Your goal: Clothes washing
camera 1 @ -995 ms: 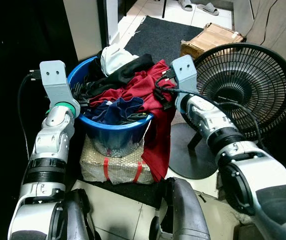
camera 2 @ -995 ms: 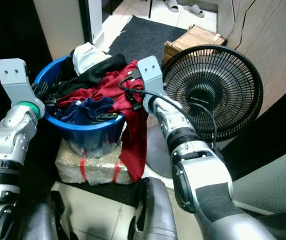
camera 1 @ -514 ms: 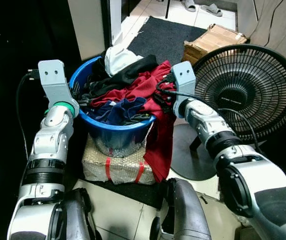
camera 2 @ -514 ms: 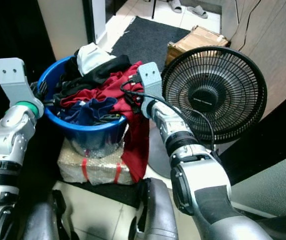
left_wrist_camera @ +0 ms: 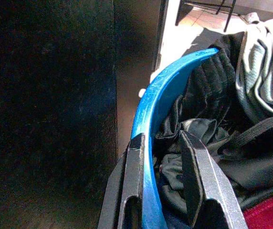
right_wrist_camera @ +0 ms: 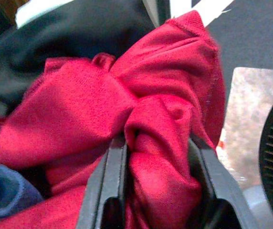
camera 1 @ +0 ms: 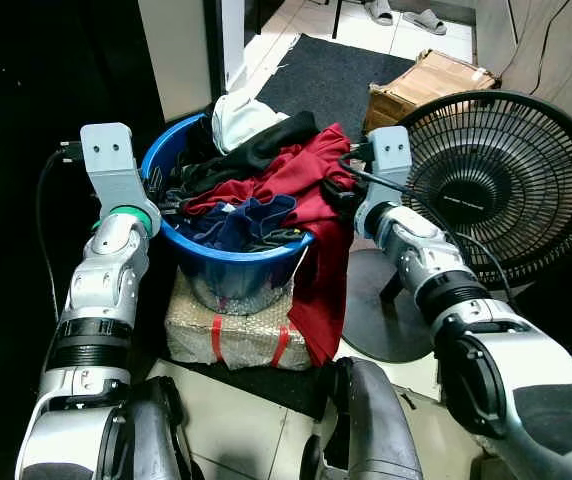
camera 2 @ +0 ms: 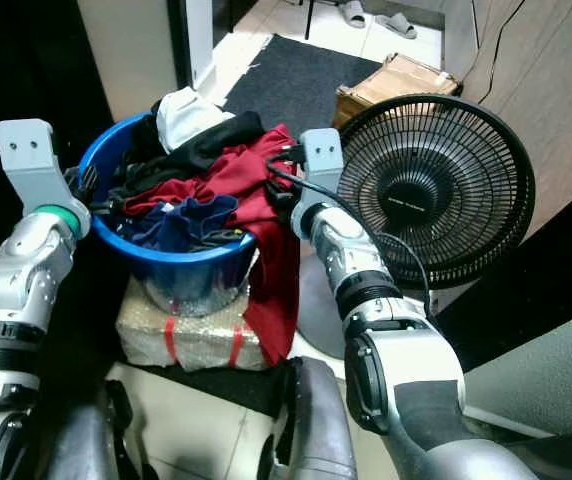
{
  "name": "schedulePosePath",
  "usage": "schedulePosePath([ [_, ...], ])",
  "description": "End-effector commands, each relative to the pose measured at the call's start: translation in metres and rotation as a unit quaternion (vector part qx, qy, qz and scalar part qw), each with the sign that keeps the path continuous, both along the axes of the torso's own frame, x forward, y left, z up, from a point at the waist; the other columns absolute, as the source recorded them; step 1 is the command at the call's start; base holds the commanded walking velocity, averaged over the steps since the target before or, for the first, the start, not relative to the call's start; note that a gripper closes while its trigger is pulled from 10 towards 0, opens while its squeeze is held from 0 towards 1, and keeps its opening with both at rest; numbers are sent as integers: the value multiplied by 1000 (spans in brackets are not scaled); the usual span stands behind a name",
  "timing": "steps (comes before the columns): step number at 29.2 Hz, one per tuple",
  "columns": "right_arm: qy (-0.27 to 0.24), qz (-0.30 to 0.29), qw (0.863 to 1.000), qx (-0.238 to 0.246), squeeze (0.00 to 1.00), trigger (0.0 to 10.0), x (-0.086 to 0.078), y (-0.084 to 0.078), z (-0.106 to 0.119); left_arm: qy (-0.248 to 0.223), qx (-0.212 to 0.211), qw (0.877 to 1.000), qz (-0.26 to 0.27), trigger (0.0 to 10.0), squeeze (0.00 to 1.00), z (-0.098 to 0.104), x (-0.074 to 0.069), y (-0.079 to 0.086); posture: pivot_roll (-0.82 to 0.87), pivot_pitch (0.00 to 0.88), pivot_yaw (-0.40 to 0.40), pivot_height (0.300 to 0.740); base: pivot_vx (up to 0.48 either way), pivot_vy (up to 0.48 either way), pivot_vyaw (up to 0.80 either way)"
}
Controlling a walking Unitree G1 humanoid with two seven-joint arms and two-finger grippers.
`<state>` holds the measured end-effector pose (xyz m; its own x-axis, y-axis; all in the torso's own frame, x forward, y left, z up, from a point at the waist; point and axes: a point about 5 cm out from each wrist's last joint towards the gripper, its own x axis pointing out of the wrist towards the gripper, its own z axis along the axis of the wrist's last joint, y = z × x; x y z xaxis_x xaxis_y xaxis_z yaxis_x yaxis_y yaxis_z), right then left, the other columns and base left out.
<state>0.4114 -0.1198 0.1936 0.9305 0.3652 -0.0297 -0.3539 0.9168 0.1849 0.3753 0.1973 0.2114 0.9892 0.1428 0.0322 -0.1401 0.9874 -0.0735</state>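
The left gripper straddles the rim of the round blue plastic laundry basket at the basket's 9 o'clock side: one black finger sits outside the blue wall, the other inside against dark clothes, and the two stand open around the rim. The right gripper is at the basket's 3 o'clock side, its fingers set either side of a bunched fold of the red knitted garment; the cloth fills the gap between them, so they appear to hold cloth, and whether the rim lies under that fold cannot be told.

The basket stands on a bubble-wrapped parcel bound with red tape, directly ahead of the robot at 12 o'clock, between the two arms. Both grippers are about equally near it, on opposite ends of its width. The next lift, in all likelihood, is of the red garment by the right gripper alone, the basket staying on the parcel.

The head views show what the wrist views lack: the red garment spills over the rim and hangs down the parcel, and a black round-caged floor fan stands just beside the right arm at 2 o'clock. The left wrist view alone shows the rim passing between the fingers. The right wrist view gives the fold in close detail, plus black cloth beyond it.
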Motion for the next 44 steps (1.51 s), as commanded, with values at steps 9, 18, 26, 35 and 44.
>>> schedulePosePath([
  [9,-36,-54,985,158,0,0,-2,-22,5,7,2,1000,4,10000,0,-5,-1,4,24,92,-15,471,0,0,0],
  [18,-50,-60,964,255,0,0,-5,-34,12,6,4,1000,2,10000,0,-4,0,3,20,89,-8,471,0,0,0],
  [26,-100,-68,939,323,0,0,-8,-46,35,4,6,1000,2,10000,0,-2,1,5,27,81,-4,471,0,0,0],
  [35,-346,-58,910,221,0,0,-56,-57,126,-8,23,1000,-9,10000,0,4,-14,12,23,69,11,471,0,0,0],
  [44,-463,-116,879,-15,0,10000,-89,-51,148,-105,87,987,-90,10000,0,60,-38,-8,31,45,28,471,0,0,0],
])
